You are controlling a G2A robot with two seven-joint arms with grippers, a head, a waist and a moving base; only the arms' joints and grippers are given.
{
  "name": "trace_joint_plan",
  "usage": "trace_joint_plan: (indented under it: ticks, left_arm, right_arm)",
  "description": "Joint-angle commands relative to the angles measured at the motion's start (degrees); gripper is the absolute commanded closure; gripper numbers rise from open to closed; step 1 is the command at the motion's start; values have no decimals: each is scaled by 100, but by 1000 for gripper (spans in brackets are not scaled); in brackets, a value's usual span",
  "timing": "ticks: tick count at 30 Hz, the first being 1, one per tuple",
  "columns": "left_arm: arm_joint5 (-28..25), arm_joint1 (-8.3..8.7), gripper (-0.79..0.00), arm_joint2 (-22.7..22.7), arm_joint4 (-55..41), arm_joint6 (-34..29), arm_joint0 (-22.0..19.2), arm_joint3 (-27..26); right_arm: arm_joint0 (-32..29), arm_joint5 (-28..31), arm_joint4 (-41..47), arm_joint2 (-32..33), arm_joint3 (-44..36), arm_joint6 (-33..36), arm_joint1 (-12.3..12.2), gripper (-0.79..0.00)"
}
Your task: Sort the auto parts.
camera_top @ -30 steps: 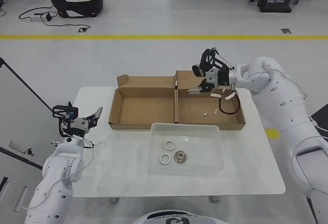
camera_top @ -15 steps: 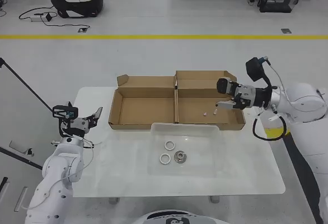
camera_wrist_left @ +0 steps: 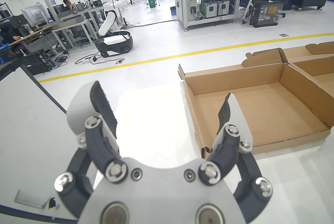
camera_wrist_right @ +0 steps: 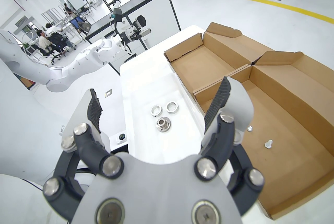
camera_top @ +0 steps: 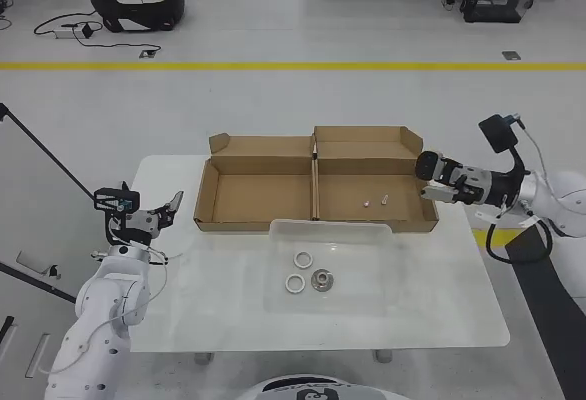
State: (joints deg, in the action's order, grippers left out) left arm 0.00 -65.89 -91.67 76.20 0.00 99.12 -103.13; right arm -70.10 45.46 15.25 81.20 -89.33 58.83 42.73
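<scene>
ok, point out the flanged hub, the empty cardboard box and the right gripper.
flanged hub (camera_wrist_right: 163, 124): right wrist view, on its centre boss.
empty cardboard box (camera_top: 258, 198): top view, on its bare floor.
right gripper (camera_wrist_right: 159, 88): right wrist view, midway between its open fingertips.

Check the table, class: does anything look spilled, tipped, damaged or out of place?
Nothing stands out. Two rings and a hub lie in the clear tray, two small bolts lie in one cardboard box, and both boxes sit straight, side by side.

White arms — silver, black-padded claws
</scene>
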Motion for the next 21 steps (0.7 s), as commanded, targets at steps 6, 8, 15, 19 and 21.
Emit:
trace_joint_plan:
  ticks: [6,8,15,19,21]
  left_arm:
    - [0,0,-785,0,0,0,0,0]
    - [0,0,-785,0,0,0,0,0]
    - [-260,28,-785,-56,327,-354,-78,-395]
    - [-871,76,-785,-29,669,-1175,-249,-912]
    - [-1316,116,-785,0,1051,-1620,-375,-1228]
  right_arm:
    - [1,-1,-4,1,-2,1,2,-785]
    - [1,-1,-4,1,-2,1,2,-785]
    - [1,-1,-4,1,-2,1,2,-785]
    - [1,-1,-4,1,-2,1,2,-785]
    - [1,-1,-4,1,-2,1,2,-785]
